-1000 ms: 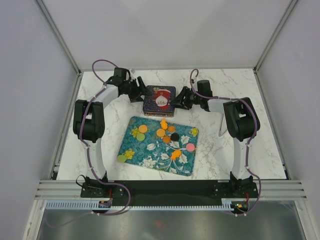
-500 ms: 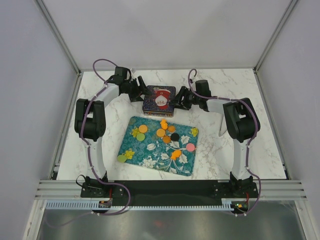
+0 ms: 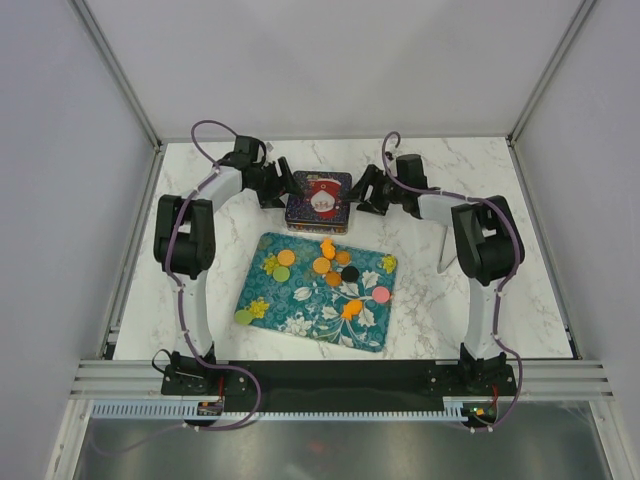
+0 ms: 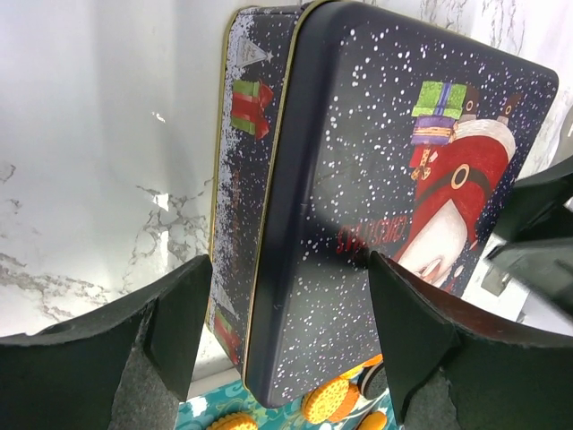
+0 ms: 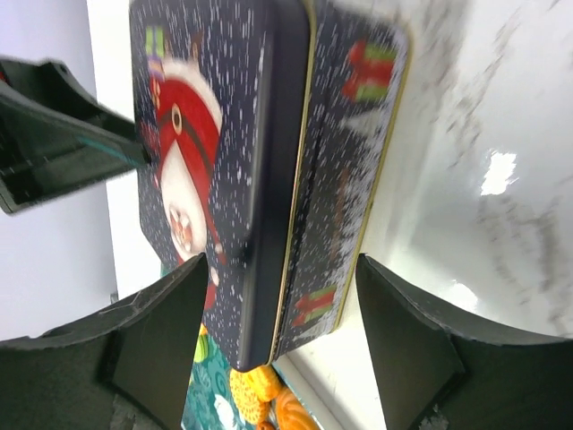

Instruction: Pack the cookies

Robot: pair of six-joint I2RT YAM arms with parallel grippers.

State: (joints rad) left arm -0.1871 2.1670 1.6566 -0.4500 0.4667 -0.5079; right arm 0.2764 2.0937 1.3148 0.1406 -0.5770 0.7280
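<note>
text | tin lid (image 4: 358, 170) — red lettering, not legible

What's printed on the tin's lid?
Lid: dark navy, white snow specks, a red Santa with gifts; clearest in the left wrist view.

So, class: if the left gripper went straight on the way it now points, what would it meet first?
The left gripper would most likely meet the tin first. The tin's side and lid edge lie dead ahead, in line with the gap between the open jaws. How much gap remains is hard to judge.
</note>
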